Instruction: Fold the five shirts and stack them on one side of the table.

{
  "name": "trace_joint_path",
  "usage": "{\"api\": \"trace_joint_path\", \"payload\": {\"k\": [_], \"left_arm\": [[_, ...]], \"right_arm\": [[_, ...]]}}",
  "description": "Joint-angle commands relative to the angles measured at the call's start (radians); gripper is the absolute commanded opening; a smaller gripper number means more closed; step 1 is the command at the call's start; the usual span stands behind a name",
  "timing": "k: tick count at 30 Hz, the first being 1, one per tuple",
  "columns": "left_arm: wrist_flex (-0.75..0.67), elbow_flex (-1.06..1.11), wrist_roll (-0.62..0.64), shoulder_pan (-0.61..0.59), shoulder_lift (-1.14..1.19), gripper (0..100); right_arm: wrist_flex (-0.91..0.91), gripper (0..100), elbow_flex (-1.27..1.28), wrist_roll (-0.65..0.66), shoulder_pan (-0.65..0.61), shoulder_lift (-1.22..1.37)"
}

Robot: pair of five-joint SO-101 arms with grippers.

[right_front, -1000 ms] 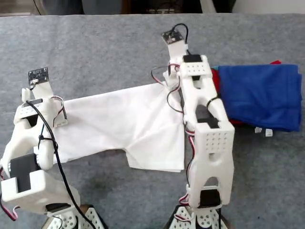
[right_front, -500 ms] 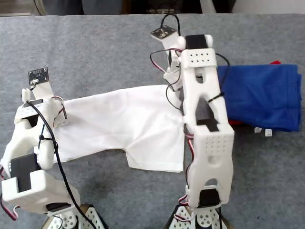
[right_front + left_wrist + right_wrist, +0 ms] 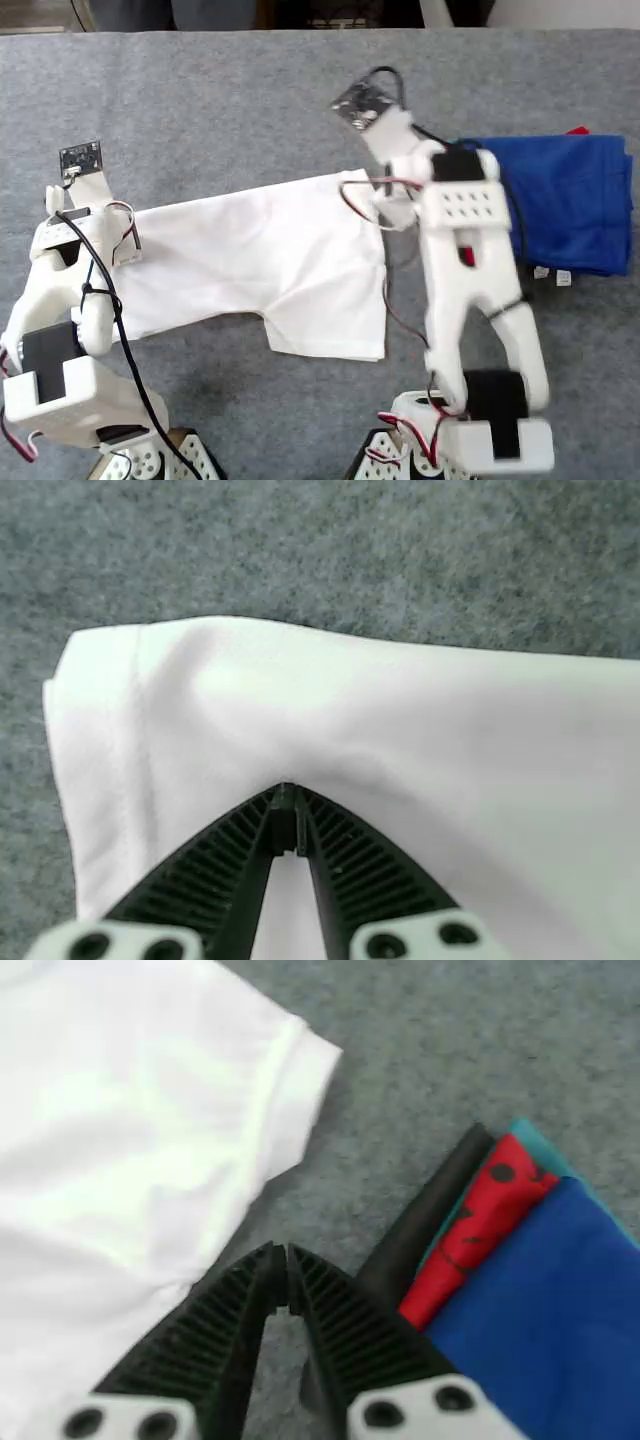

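left jaws grip the white shirt (image 3: pixel 270 260); right jaws are closed, empty, over the worktop (image 3: pixel 200 100). a one-sided pull could skew it or nudge the folded stack (image 3: pixel 560 200).

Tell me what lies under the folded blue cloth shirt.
Under the folded blue cloth shirt peek a red fabric edge, a teal fabric edge and a black fabric edge. The rest of them is covered.

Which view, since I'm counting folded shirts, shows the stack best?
Right wrist view: the stack shows black, teal, red and blue layers edge-on. High view: its blue top, partly behind an arm. Left wrist view: the white shirt instead.
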Motion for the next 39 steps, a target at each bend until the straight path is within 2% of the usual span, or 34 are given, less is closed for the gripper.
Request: {"api": "trace_joint_path", "payload": {"k": [1,3,5,8,12,15,18,21,26,35,39], "left_arm": [[-0.028,0.004,0.003,-0.001,-0.018,3],[-0.028,0.004,0.003,-0.001,-0.018,3],[-0.028,0.004,0.003,-0.001,-0.018,3],[-0.028,0.004,0.003,-0.001,-0.018,3],[-0.028,0.004,0.003,-0.001,-0.018,3],[-0.028,0.004,0.003,-0.001,-0.018,3],[-0.028,0.004,0.003,-0.001,-0.018,3],[-0.028,0.004,0.003,-0.001,-0.018,3],[-0.028,0.004,0.003,-0.001,-0.018,3],[-0.026,0.004,0.003,-0.001,-0.018,3],[-0.026,0.004,0.002,-0.001,-0.017,3]], "right_arm": [[-0.172,1.5,0.091,0.005,0.025,-0.087],[-0.089,1.5,0.091,0.011,-0.011,-0.099],[0.068,1.5,0.084,0.014,-0.064,-0.113],[0.255,1.5,0.09,0.094,-0.16,-0.133],[0.374,1.7,0.16,0.199,-0.276,-0.174],[0.414,9.1,0.252,0.236,-0.362,-0.199],[0.414,20.9,0.352,0.242,-0.423,-0.211],[0.414,26.6,0.438,0.242,-0.516,-0.231],[0.307,26.4,0.55,0.193,-0.628,-0.285],[-0.075,26.6,0.756,0.147,-0.612,-0.148],[-0.101,26.5,0.713,0.141,-0.591,-0.058]]}}
